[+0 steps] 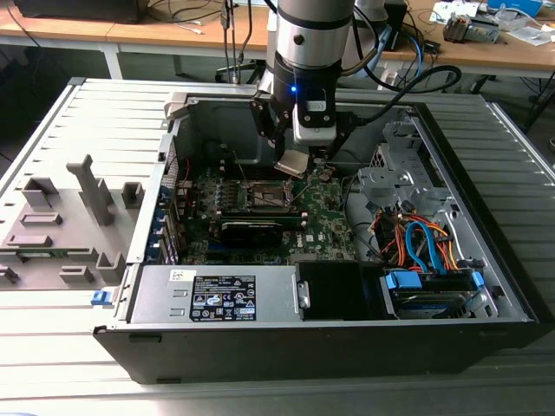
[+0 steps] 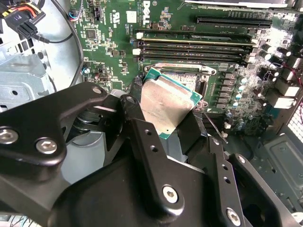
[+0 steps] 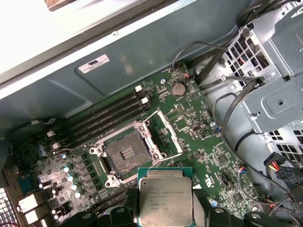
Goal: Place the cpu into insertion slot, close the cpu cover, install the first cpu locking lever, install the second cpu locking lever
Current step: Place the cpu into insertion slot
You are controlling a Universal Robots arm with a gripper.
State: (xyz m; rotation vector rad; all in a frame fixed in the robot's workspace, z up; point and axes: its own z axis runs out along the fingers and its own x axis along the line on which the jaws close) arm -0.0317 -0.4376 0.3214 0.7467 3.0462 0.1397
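We log the exterior view from its left. A grey fixture (image 1: 65, 225) sits on the table's (image 1: 52, 347) left part, with the open case (image 1: 303, 355) mid-table. The board (image 1: 325, 221) lies flat on the case floor. Toward the board's far edge is the slot (image 1: 264, 195), contacts exposed, and the cover (image 3: 171, 135) is swung up at its side. Just to the exterior view's right of the slot, the gripper (image 1: 297, 160) hangs above the board. Its fingers (image 2: 137, 120) are closed on the cpu (image 2: 168, 106), pinching two opposite edges. We note the cpu is tilted, in the air and apart from the slot. A drive cage (image 1: 395, 173) and cables (image 1: 416, 243) occupy the case's right side.
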